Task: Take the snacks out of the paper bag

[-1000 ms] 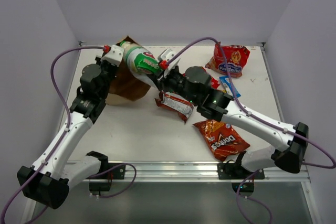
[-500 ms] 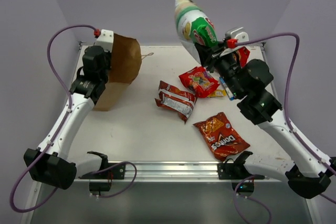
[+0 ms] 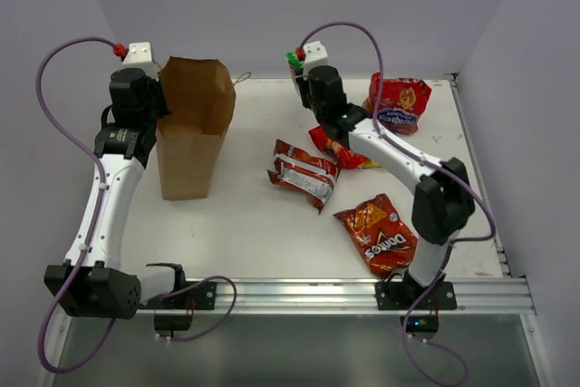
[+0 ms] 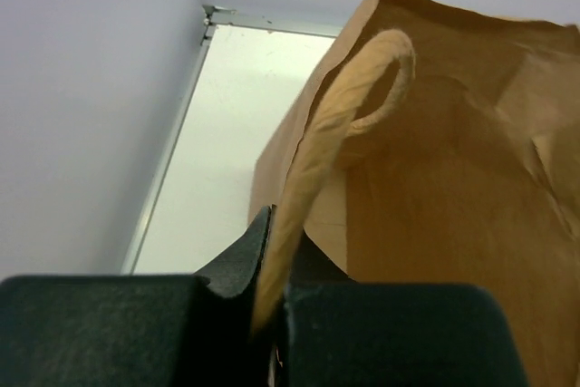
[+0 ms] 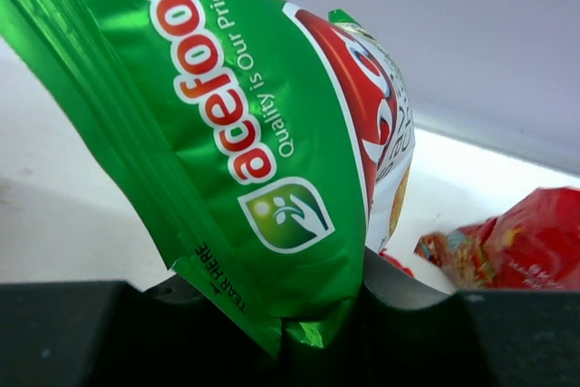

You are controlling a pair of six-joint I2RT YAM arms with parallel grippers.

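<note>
The left end effector (image 4: 275, 265) is pressed shut on the twisted handle (image 4: 340, 120) of the paper bag (image 3: 192, 129), which is held upright near the left edge of the surface (image 3: 245, 233). The right end effector (image 5: 313, 314) is part-closed, pinching the bottom seam of the green chip bag (image 5: 272, 133) at the far edge. The red-silver bag (image 3: 304, 174) and the Doritos bag (image 3: 381, 235) are laid toward the middle and the near edge.

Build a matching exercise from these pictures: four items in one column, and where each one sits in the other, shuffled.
Items
1. paper bag
2. green chip bag
3. Doritos bag
4. red bag with blue label

Places
A. lying flat near the near edge of the table
B. clamped in the right gripper
C. upright, its handle pinched in the left gripper
D. far right corner of the table

Pairs: 1-C, 2-B, 3-A, 4-D
</note>
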